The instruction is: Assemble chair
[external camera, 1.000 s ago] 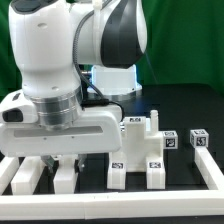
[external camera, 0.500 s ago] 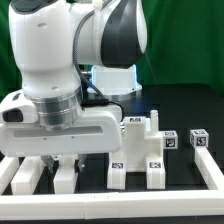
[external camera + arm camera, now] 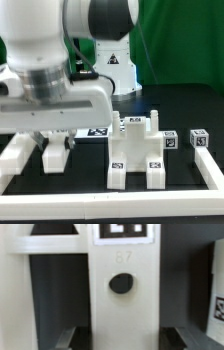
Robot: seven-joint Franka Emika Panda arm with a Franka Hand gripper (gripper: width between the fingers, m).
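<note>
At the far left of the exterior view a long white border rail (image 3: 16, 162) runs along the edge of the black surface (image 3: 88, 165). Just right of it, filling the upper left of the frame, the white robot arm (image 3: 45, 45) reaches down. Its pincer (image 3: 57, 143) is closed at a middling width on a white bar (image 3: 56, 160), a chair part that sits under the fingers in the lower left of the frame, near the rail but apart from it. Whether the bar's lower end touches the surface I cannot tell. The wrist view shows the grip close up: 2 dark fingers (image 3: 75, 339) flank the bar's long sides, and the bar carries a dark oval hole (image 3: 120, 283) at mid-length and a square tag (image 3: 125, 232) at its far end. In the exterior view another black-and-white tag (image 3: 96, 131) shows under the right end of the arm's hand; which part bears it I cannot tell. Right of centre stands a cluster of joined chair blocks (image 3: 135, 148), upright, with 2 tagged feet at the front. Further right, 2 small tagged cubes (image 3: 172, 141) (image 3: 200, 140) sit side by side on the surface, apart from each other, the nearer one just beside the cluster. Along the lower right edge of the frame lies a second border rail (image 3: 212, 172).
</note>
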